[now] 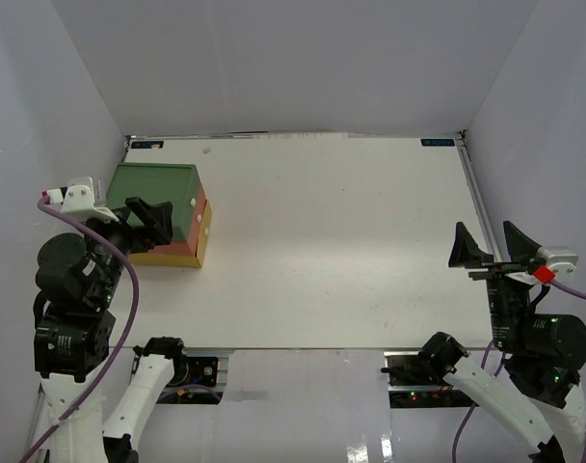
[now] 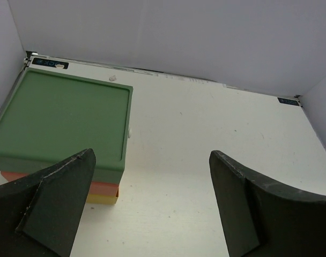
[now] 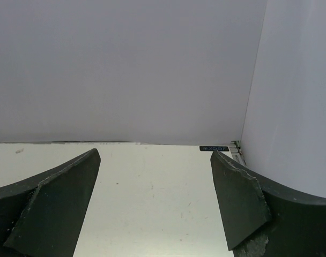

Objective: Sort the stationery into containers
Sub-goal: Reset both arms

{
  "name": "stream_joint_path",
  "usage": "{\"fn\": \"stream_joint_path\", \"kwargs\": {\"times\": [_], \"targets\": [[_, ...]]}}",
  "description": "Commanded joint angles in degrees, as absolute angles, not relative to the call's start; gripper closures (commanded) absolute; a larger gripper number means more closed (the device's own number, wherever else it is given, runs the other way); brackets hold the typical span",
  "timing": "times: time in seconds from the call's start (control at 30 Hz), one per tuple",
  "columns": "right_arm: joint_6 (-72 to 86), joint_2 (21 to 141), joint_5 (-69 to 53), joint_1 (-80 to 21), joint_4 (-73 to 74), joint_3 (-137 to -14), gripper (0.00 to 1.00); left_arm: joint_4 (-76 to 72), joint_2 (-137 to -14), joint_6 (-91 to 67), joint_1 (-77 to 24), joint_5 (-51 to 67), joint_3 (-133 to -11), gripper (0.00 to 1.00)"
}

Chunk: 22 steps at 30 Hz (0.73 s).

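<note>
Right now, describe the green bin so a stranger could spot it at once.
On the white table, look to the left edge, where three bins stand stacked. The green bin is the top one, dark and flat-topped; a red bin and a yellow bin lie under it.

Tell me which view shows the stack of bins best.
Left wrist: the stack of bins fills the left side, green top plain, pink and yellow layers beneath. Top external shows it smaller, the left claw overlapping its near-left part. Right wrist shows none of it.
</note>
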<state>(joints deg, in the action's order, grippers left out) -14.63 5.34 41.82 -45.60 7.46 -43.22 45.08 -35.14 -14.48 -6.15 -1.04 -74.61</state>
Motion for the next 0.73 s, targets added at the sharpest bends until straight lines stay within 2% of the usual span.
{"fn": "stream_joint_path", "kwargs": {"times": [0.0,0.3,0.7], "targets": [[-16.3,7.0,41.2,-45.6,6.9,-42.5,0.10,45.8,-34.5,-14.1,-6.4,-3.2,-75.1,0.02],[-14.9,10.7,43.3,-45.6,4.2,-41.6,0.10,45.9,-33.1,-14.2,-6.6,-4.5,-73.3,0.02],[-12.6,13.1,39.6,-45.6,7.4,-43.3,0.10,45.7,-31.1,-14.9,-7.1,-3.2,-70.4,0.02]]}}
